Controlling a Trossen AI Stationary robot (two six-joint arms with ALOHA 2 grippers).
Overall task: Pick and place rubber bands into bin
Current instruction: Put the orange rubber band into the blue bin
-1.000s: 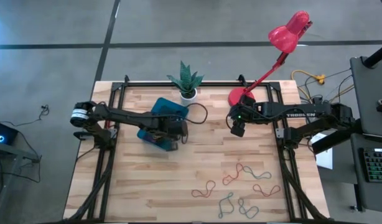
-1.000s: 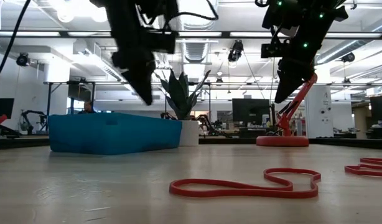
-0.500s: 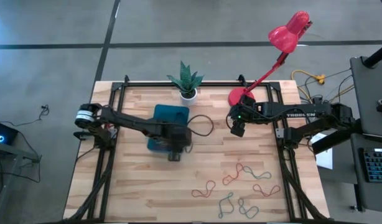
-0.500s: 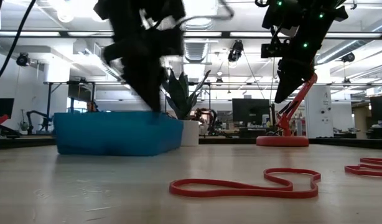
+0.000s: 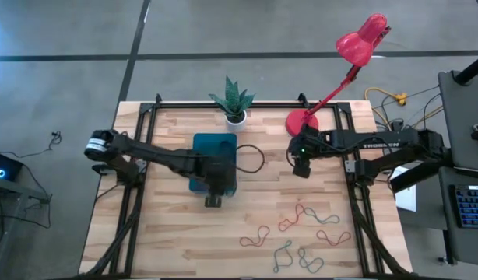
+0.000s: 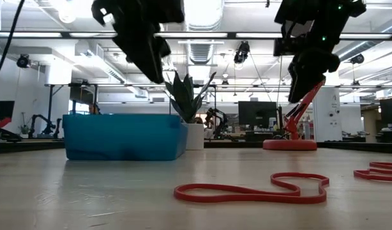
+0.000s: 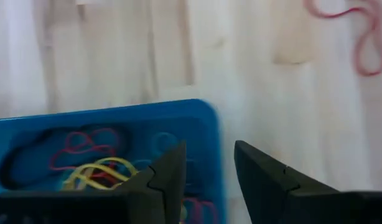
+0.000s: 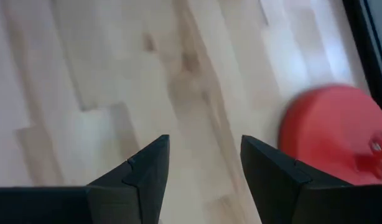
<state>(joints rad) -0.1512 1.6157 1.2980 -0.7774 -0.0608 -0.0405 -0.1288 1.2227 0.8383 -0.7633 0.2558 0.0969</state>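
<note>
The teal bin [image 5: 212, 144] sits flat on the table left of centre, with red and yellow rubber bands [image 7: 91, 162] lying inside it. Several loose rubber bands [image 5: 301, 214], red and grey-green, lie near the table's near right part; one red band [image 6: 253, 190] lies in the foreground of the low view. My left gripper [image 5: 213, 201] hovers open and empty just past the bin's near edge, above the table [image 7: 208, 146]. My right gripper [image 5: 301, 167] hangs open and empty over bare wood near the lamp base [image 8: 204, 140].
A white pot with a green plant [image 5: 233, 101] stands at the far edge behind the bin. A red desk lamp's base [image 5: 301, 120] stands far right of centre, close to my right gripper. A black cable [image 5: 254, 159] loops beside the bin. Black frame rails run along both sides.
My left gripper has moved from over the bin toward the table's near edge and risen. The bin has turned a little, now lying flat and square to the table. My right gripper has shifted slightly toward the near edge.
</note>
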